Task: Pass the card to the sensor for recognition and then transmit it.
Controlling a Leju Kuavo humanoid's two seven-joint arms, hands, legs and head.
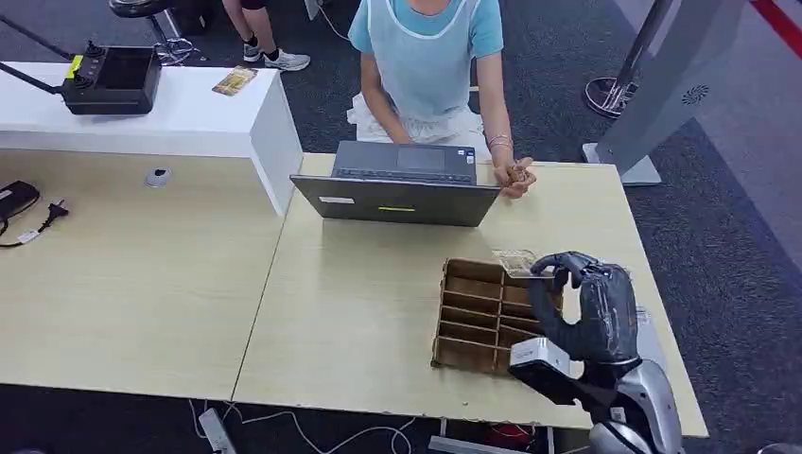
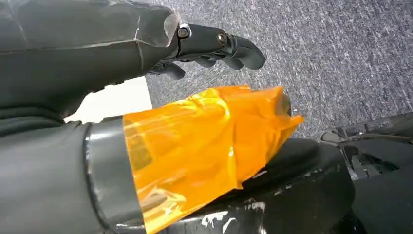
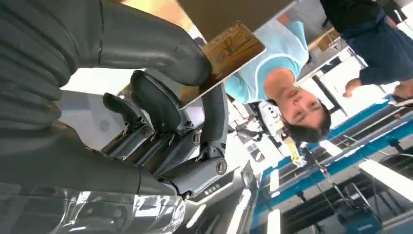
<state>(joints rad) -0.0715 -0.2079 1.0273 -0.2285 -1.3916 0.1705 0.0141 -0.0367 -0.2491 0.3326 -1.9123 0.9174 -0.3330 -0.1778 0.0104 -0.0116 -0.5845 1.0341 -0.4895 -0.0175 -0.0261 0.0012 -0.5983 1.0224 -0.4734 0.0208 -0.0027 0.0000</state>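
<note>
Right hand [image 1: 584, 305] pinches card [image 1: 516, 261] above far edge of cardboard divider box [image 1: 473, 317]. Left hand [image 2: 214, 46] fingers extended, grasping nothing. Person's laptop [image 1: 397, 184] beyond box.

Pale wooden tables [image 1: 142, 293] and white counter [image 1: 189, 118] on dark grey carpet [image 1: 567, 85]
</note>
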